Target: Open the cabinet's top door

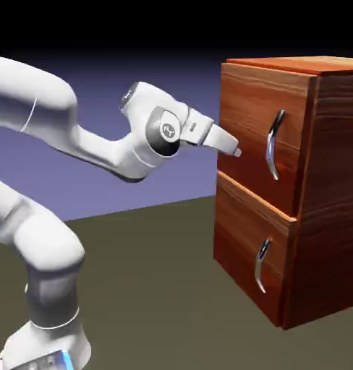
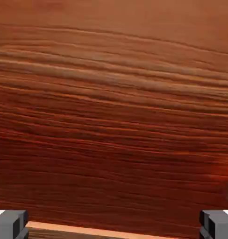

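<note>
The cabinet (image 1: 331, 188) stands at the exterior view's right, reddish-brown wood grain. Its top door (image 1: 248, 108) looks shut and carries a long curved silver handle (image 1: 275, 144). My gripper (image 1: 235, 149) points at the door's face, low on the panel and to the left of the handle, with nothing held. Whether it touches the wood I cannot tell. In the hand view the door's wood (image 2: 114, 107) fills the picture. My gripper (image 2: 114, 226) is open there, its grey fingertips (image 2: 10, 224) far apart at the two bottom corners. Only a sliver of the handle is in the hand view, at the right edge near the bottom.
Below the top door sits a shorter lower panel (image 1: 241, 238) with its own small silver handle (image 1: 262, 266). The cabinet rests on a dark olive table (image 1: 150, 289). A pale edge strip (image 2: 88, 231) runs along the hand view's bottom.
</note>
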Available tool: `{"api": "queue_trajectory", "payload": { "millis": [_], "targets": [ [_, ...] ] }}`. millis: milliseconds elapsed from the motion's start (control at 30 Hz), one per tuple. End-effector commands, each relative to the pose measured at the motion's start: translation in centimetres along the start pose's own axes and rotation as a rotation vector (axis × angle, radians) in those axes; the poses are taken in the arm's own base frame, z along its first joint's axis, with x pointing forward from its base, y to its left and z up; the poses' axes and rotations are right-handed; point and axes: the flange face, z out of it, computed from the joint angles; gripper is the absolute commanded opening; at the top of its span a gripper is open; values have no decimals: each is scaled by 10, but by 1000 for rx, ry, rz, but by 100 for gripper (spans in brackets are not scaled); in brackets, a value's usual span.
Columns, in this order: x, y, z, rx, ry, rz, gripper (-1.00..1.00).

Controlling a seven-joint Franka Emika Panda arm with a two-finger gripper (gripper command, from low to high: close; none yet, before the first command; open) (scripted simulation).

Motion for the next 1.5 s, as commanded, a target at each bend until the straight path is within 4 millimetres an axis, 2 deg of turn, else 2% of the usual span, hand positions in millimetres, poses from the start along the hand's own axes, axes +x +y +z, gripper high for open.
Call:
{"api": "queue_trajectory", "payload": {
  "millis": [0, 400, 800, 1300, 1367, 1467],
  "targets": [
    [1, 0, -2, 7, 10, 0, 0],
    [14, 15, -16, 99, 132, 12, 0],
    [29, 46, -12, 211, 246, 45, 0],
    [47, 100, 19, 378, 348, 100, 0],
    [47, 100, 19, 379, 349, 100, 0],
    [59, 90, 46, 380, 347, 102, 0]
  ]
}}
